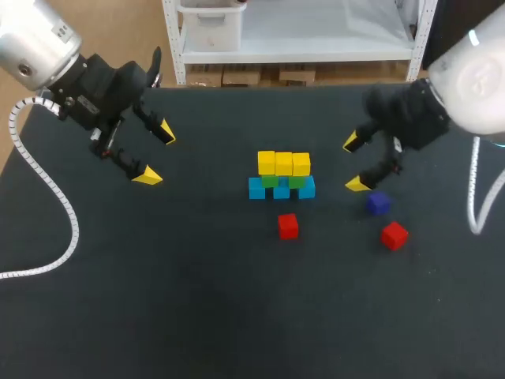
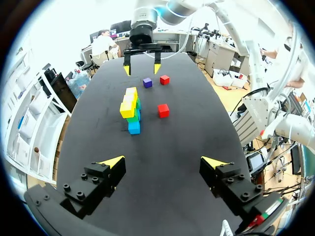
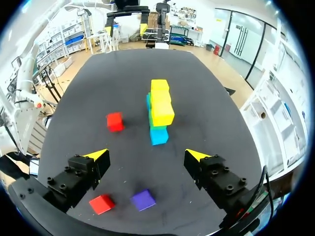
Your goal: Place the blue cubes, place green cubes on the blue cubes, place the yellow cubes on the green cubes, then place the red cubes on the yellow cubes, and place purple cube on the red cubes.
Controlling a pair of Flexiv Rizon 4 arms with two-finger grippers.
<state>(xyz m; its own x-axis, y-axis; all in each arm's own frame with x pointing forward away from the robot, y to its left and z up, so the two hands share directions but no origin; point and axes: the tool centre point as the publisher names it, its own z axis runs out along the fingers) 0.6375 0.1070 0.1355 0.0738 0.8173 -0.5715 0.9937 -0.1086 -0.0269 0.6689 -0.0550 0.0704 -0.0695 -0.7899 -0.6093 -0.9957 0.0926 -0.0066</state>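
Stack at mid-table: three yellow cubes (image 1: 284,163) rest on green cubes (image 1: 271,181), which sit on blue cubes (image 1: 256,189). We see one red cube (image 1: 288,226) just in front of the stack. A second red cube (image 1: 394,235) and the purple cube (image 1: 378,203) lie near our right gripper (image 1: 355,163). It and our left gripper (image 1: 156,154) are released, holding nothing.

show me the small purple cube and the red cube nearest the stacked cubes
small purple cube (image 1: 378,200), head view, on its top face
red cube nearest the stack (image 1: 287,221), head view, on its top face
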